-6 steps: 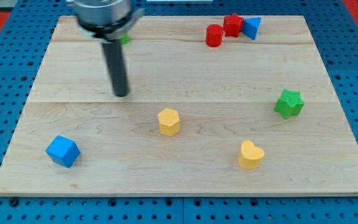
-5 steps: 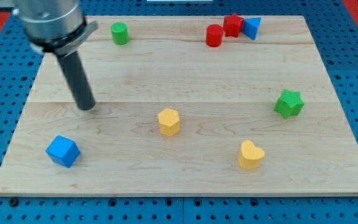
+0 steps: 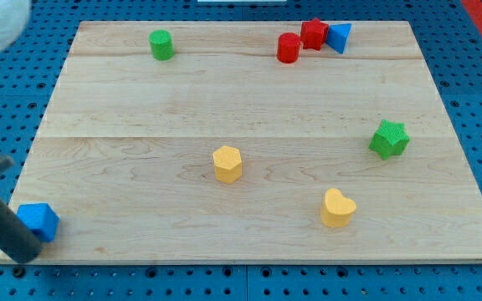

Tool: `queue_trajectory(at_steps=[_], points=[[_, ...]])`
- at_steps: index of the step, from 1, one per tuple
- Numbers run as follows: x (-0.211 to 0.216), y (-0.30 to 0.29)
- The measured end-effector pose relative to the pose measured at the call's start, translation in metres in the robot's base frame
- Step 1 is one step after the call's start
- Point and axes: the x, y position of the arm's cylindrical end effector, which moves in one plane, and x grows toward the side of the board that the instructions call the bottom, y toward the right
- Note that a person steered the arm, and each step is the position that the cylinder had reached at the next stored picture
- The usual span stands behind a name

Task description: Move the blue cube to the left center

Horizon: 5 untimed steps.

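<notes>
The blue cube [image 3: 38, 221] sits at the view's bottom left corner of the wooden board [image 3: 241, 109], close to the left edge. My dark rod comes in from the view's left edge, and my tip [image 3: 23, 254] is at the board's bottom left corner, just below and left of the blue cube, touching or nearly touching it. The rod hides part of the cube's left side.
A green cylinder [image 3: 161, 44] stands at the top left. A red cylinder [image 3: 289, 48], a red star block [image 3: 313, 33] and a blue triangle [image 3: 338, 37] cluster at the top right. A green star block [image 3: 389, 139] is at the right, a yellow hexagon [image 3: 227, 164] in the middle, a yellow heart [image 3: 337, 208] at the bottom right.
My rod has swept from the board's left center down to the bottom left corner. The blue cube has slid left and slightly down toward the corner.
</notes>
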Motion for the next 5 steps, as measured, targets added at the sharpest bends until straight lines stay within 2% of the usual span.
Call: queue_trajectory(at_steps=[2, 3, 5], points=[[-0.058, 0.024], [-0.098, 0.005], [-0.147, -0.001]])
